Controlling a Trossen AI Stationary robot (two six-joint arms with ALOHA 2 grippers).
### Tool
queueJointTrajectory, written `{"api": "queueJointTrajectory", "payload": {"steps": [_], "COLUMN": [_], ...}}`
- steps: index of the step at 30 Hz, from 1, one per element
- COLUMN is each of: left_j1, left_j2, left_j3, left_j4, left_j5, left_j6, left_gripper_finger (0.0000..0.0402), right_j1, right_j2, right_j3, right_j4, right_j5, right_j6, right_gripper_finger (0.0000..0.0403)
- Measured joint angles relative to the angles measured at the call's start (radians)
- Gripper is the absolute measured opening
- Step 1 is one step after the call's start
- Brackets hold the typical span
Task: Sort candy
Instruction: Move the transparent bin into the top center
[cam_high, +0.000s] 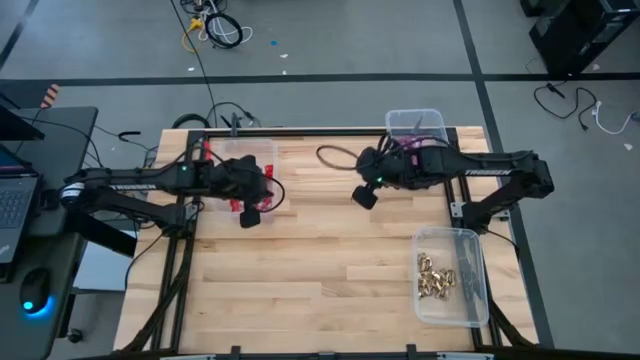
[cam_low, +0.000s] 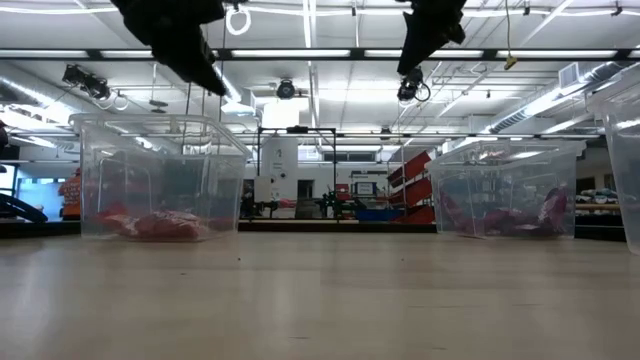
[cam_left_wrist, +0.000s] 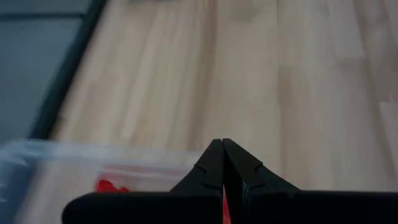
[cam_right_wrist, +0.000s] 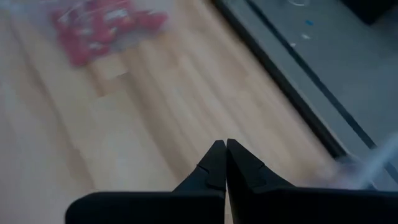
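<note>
Candy lies only in three clear bins: red packets (cam_low: 160, 222) in the left bin (cam_high: 262, 150), purple ones (cam_low: 552, 210) in the far right bin (cam_high: 415, 122), and gold foil pieces (cam_high: 434, 275) in the near right bin (cam_high: 478, 290). Both arms hang above the wooden table (cam_high: 320, 270), the left gripper (cam_high: 249, 216) and right gripper (cam_high: 364, 197) each clenched on nothing. Sorting looks finished; a careless swing could likely knock a light bin and scatter sweets.
</note>
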Motion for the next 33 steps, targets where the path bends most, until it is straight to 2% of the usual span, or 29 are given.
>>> {"api": "queueJointTrajectory", "payload": {"steps": [5, 9, 17, 25, 33], "left_j1": [0.001, 0.001, 0.001, 0.001, 0.001], "left_j2": [0.0, 0.0, 0.0, 0.0, 0.0], "left_j3": [0.036, 0.045, 0.045, 0.045, 0.045], "left_j4": [0.02, 0.045, 0.051, 0.065, 0.063], "left_j5": [-0.111, -0.186, -0.213, -0.217, -0.271], "left_j6": [0.067, 0.106, 0.141, 0.147, 0.153], "left_gripper_finger": [0.0, 0.0, 0.0, 0.0, 0.0], "right_j1": [-0.06, -0.154, -0.379, -0.533, -0.561], "right_j2": [-0.075, -0.141, -0.204, -0.135, -0.026], "right_j3": [0.008, 0.009, 0.009, -0.02, -0.085], "right_j4": [-0.066, -0.135, -0.315, -0.319, -0.274], "right_j5": [0.026, 0.025, -0.029, -0.125, -0.197], "right_j6": [0.057, 0.115, 0.171, 0.108, 0.069], "right_gripper_finger": [0.0, 0.0, 0.0, 0.0, 0.0]}}
